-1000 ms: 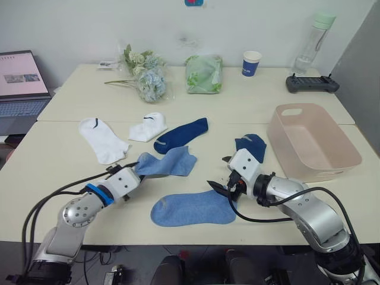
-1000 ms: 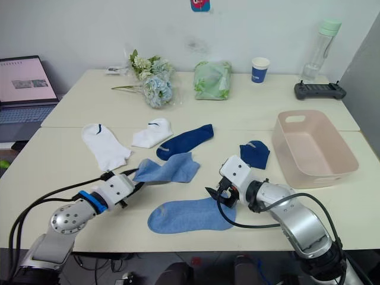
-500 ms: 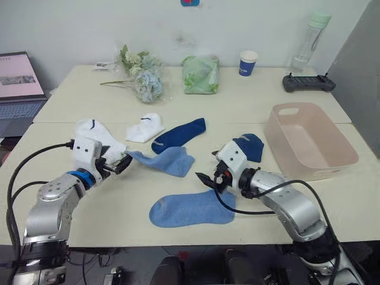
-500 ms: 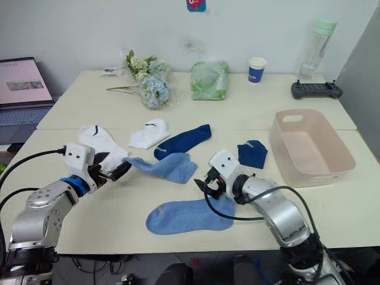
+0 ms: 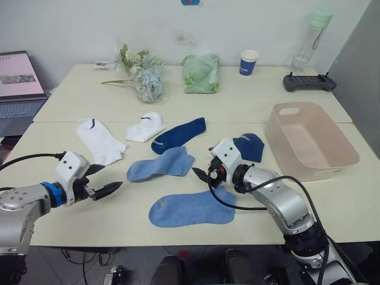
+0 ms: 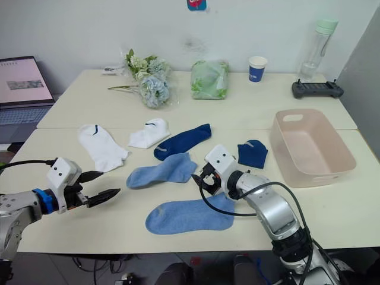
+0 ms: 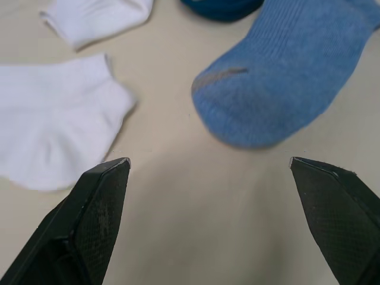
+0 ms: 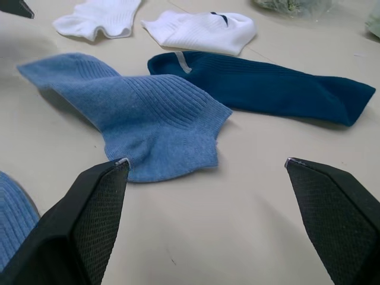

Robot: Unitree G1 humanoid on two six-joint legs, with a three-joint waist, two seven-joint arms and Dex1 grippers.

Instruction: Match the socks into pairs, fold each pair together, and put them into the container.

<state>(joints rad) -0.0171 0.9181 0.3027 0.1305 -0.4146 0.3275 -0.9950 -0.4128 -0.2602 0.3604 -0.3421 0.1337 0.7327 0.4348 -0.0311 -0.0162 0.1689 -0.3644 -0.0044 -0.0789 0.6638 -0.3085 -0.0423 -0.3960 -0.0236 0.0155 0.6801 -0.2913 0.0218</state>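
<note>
Socks (image 5: 160, 165) on table (image 5: 309, 208), none in container (image 5: 311, 142).

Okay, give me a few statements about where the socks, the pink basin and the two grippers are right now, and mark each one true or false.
1. The container holds no socks. True.
2. The left gripper is shut on a light blue sock. False: it is open and holds nothing; the upper light blue sock lies flat on the table.
3. The right gripper is open. True.
4. The two white socks lie folded together. False: they lie apart, side by side.
5. One navy sock lies close to the container. True.
</note>
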